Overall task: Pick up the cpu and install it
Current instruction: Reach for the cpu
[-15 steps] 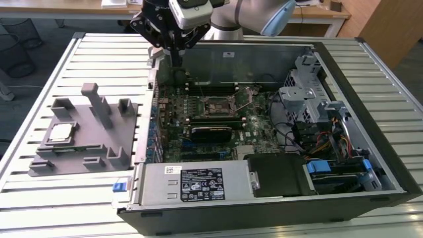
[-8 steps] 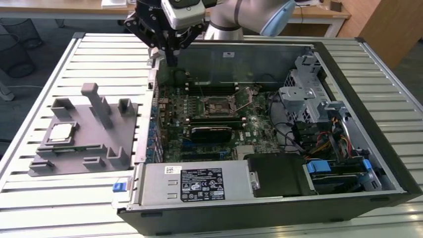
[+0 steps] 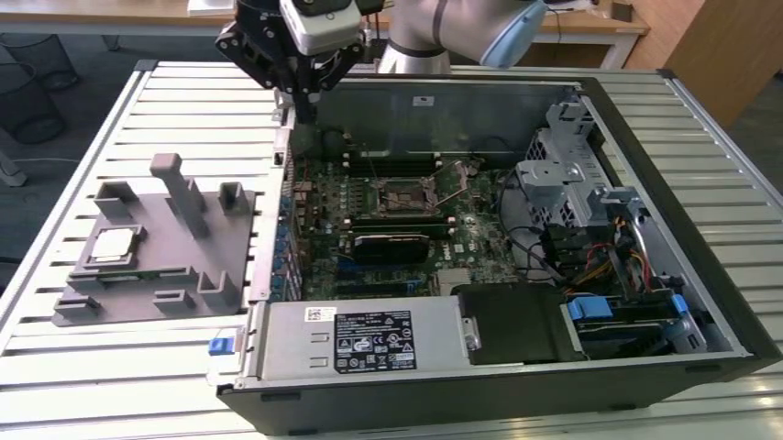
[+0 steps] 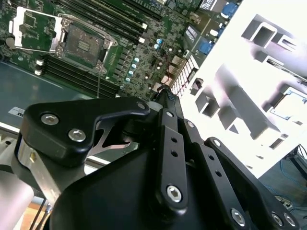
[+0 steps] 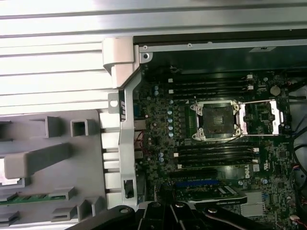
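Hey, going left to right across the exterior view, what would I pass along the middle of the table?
cpu → tall grey fixture post → empty socket on the motherboard → metal drive cage → colored cables.

The arm (image 3: 431, 32) hung high at the exterior view's top, and its gripper (image 3: 300, 105) pointed straight down, jaws closed together, empty.

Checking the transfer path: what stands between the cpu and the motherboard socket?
In the exterior view, the grey fixture's upright posts and the computer case's wall stand between the cpu and the socket.
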`<state>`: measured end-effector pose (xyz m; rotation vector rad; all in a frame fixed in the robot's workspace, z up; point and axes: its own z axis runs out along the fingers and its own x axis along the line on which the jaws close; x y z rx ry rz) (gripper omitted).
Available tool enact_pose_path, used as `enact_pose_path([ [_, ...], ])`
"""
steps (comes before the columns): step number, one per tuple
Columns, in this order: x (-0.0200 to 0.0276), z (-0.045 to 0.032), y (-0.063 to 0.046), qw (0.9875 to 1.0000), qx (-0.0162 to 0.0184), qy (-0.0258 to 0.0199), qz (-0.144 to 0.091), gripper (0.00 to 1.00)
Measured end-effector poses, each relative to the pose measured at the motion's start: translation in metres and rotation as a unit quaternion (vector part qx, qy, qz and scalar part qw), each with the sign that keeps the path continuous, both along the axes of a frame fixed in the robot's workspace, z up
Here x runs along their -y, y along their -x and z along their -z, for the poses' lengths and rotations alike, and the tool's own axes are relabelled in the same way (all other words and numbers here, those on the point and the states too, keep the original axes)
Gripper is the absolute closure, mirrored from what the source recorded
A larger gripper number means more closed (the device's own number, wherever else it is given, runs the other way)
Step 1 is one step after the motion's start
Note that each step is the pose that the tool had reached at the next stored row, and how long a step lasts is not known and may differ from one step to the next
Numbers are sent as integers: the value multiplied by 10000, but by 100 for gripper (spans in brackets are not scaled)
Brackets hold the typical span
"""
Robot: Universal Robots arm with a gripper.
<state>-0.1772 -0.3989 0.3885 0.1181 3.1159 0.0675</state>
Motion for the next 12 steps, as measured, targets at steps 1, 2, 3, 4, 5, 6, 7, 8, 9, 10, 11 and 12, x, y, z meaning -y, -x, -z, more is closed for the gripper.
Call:
enact_pose_path([
  [1, 0, 1, 19, 10000, 0, 0, 0, 89],
  [2, 0, 1, 36, 10000, 0, 0, 0, 89],
  [3, 0, 2, 55, 10000, 0, 0, 0, 89],
  [4, 0, 3, 73, 10000, 0, 0, 0, 89],
  [5, 0, 4, 91, 10000, 0, 0, 1, 89],
  [6, 0, 5, 109, 10000, 0, 0, 1, 89],
  [7, 0, 5, 125, 10000, 0, 0, 0, 89],
  [8, 0, 6, 142, 10000, 0, 0, 0, 89],
  [9, 0, 7, 156, 10000, 0, 0, 0, 89],
  [10, 0, 8, 172, 10000, 0, 0, 0, 89],
  [11, 0, 9, 186, 10000, 0, 0, 0, 89],
  [12, 0, 11, 202, 10000, 0, 0, 0, 89],
])
